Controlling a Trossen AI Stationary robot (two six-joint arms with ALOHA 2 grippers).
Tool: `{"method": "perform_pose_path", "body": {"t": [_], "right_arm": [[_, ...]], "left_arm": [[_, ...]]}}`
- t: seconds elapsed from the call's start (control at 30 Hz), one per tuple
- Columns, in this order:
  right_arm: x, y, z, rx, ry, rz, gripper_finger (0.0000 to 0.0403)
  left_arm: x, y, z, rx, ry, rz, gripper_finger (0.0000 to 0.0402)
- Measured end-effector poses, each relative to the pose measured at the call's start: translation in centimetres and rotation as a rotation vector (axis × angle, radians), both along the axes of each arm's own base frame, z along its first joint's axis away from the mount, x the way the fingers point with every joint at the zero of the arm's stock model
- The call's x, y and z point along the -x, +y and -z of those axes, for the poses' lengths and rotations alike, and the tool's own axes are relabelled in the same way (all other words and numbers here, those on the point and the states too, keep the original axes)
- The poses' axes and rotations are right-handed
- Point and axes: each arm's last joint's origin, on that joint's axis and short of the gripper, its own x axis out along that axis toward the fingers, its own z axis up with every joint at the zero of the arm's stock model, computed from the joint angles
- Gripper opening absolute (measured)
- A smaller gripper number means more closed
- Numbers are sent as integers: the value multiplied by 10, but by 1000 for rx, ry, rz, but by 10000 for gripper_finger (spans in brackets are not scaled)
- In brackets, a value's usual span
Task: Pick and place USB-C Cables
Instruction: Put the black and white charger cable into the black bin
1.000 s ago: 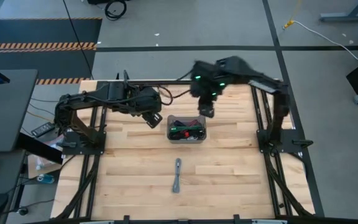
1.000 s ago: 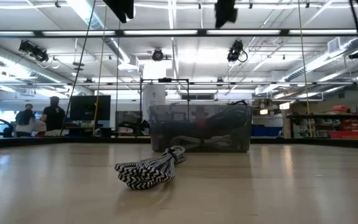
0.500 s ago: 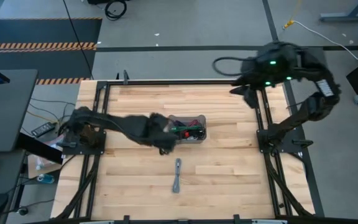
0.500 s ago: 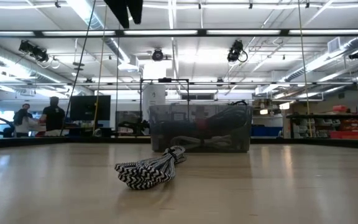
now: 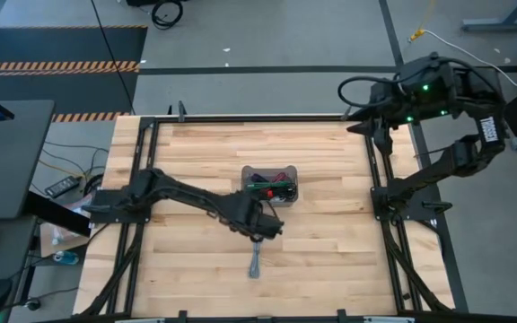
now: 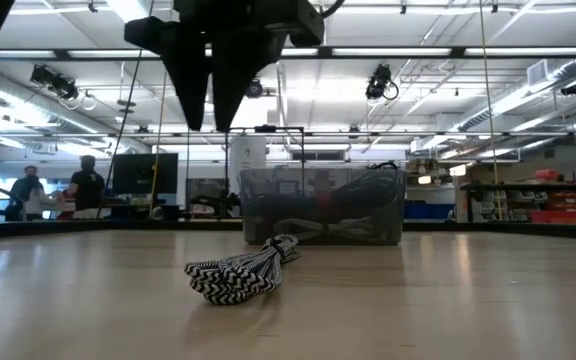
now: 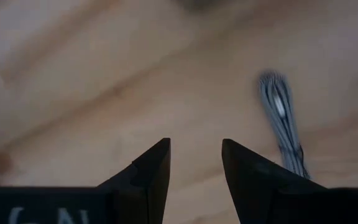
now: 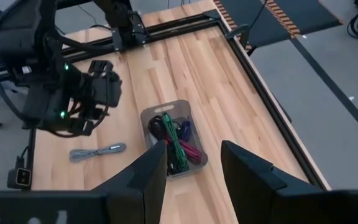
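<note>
My left gripper [image 5: 267, 229] open, above grey cable [image 5: 255, 252]. Must centre over bundle, descend straight, pinch mid-coil. Right gripper [image 5: 380, 135] parked, open, empty.

A butcher-block wooden table [image 5: 330, 242] stands on grey concrete floor [image 5: 267, 90] with hazard-striped tape [image 5: 56, 65]; long ceiling strip lights [image 6: 438, 52] glow above what may be shelving [image 6: 558, 205].

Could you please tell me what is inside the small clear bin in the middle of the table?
The bin holds a tangle of bundled cables: black, green, maroon and purple ones show. Whatever lies under that pile is covered, so I cannot count them.
</note>
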Motion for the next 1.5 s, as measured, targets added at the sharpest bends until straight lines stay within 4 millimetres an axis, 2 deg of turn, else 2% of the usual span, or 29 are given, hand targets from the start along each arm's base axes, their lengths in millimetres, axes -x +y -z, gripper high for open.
{"method": "perform_pose_path", "body": {"t": [0.17,0.47,0.7,0.87,1.17,1.5], "right_arm": [[-4,0,1,-9,7,-26,158],[-21,-3,7,3,53,-44,158],[-30,-3,9,42,76,-157,158],[-30,-3,9,97,82,-205,158],[-24,-2,7,149,74,-245,158],[-6,1,2,162,34,-242,158]], "left_arm": [[-8,-22,16,68,-44,-14,153],[-24,-43,22,78,-245,-66,153],[-25,-62,46,118,-198,-131,157],[-32,-74,69,182,-186,-239,190],[-44,-58,76,195,-210,-333,258],[-51,-52,97,181,-185,-343,267]]}}
